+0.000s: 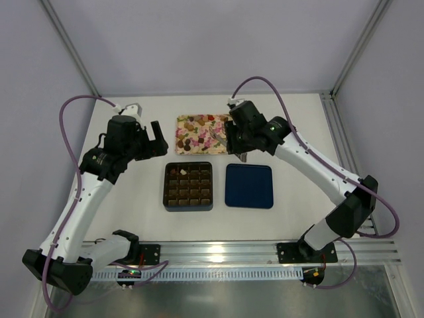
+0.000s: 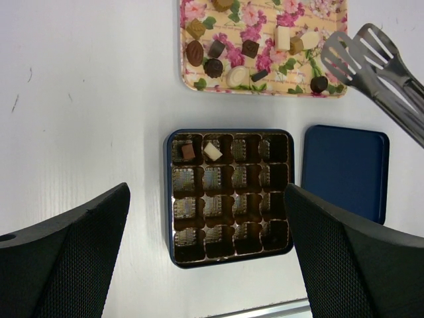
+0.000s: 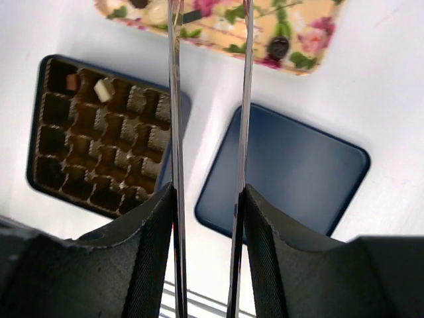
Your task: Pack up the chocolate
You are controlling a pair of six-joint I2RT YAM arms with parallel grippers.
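Note:
The chocolate (image 2: 213, 67) lies as several small brown, dark and cream pieces on a floral tray (image 2: 265, 89) at the back of the table. Two pieces, a brown one (image 2: 188, 151) and a white one (image 2: 212, 151), sit in the top-left cells of the dark grid box (image 1: 188, 185). My right gripper (image 3: 209, 192) is shut on metal tongs (image 3: 175, 99). The slotted tips of the tongs (image 2: 361, 56) hover empty over the tray's right end. My left gripper (image 2: 207, 191) hangs wide open near the box's back-left corner, holding nothing.
A flat navy-blue lid (image 1: 249, 186) lies just right of the box. The floral tray (image 1: 203, 132) sits behind both. A metal rail runs along the table's near edge.

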